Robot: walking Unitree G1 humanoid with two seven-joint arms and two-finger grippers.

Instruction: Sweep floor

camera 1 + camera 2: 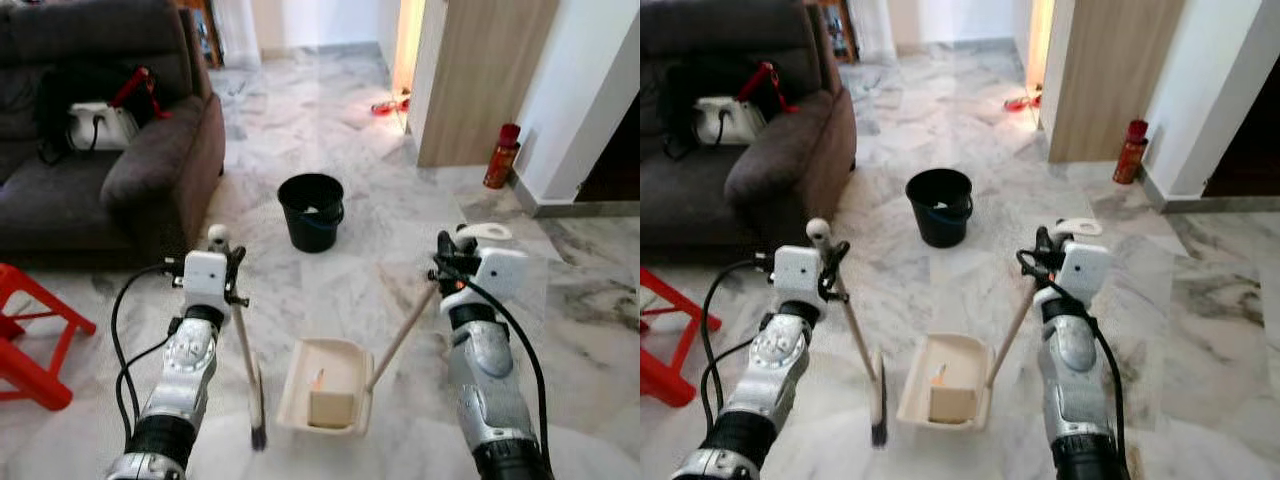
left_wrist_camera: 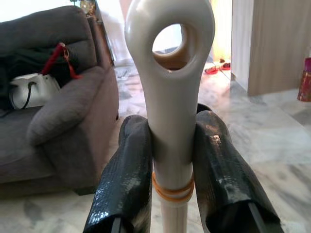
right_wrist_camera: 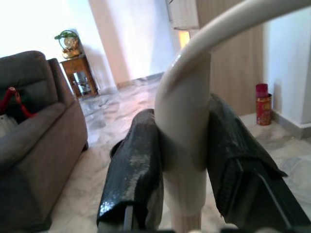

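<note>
We hold a tool in each gripper over the marble floor (image 1: 400,200). Our left gripper (image 2: 167,160) is clamped on the cream handle of the broom (image 1: 245,350), both black fingers (image 2: 126,184) pressed against the shaft just below its hanging loop. The broom stands nearly upright at lower left of centre in the left eye view, its dark bristle head touching the floor just beside the dustpan (image 1: 325,385).

Our right gripper (image 3: 180,160) is closed around the dustpan's long handle (image 1: 400,335), which slants down from the gripper at right of centre to the pan at bottom centre. The cream pan lies flat on the floor between our two arms. Inside it sits a pale boxy lump (image 1: 330,405); we think it may be a piece of cardboard, though the view is too soft to be sure.

Above the pan, at the middle of the frame, stands a black bucket (image 1: 311,211). A dark grey sofa (image 1: 150,160) fills the upper left, with a white bag (image 1: 100,125) on its seat. A red stool (image 1: 30,330) shows at the left edge. At upper right, a red can (image 1: 501,156) stands by the wall, next to a wooden panel (image 1: 480,80).
</note>
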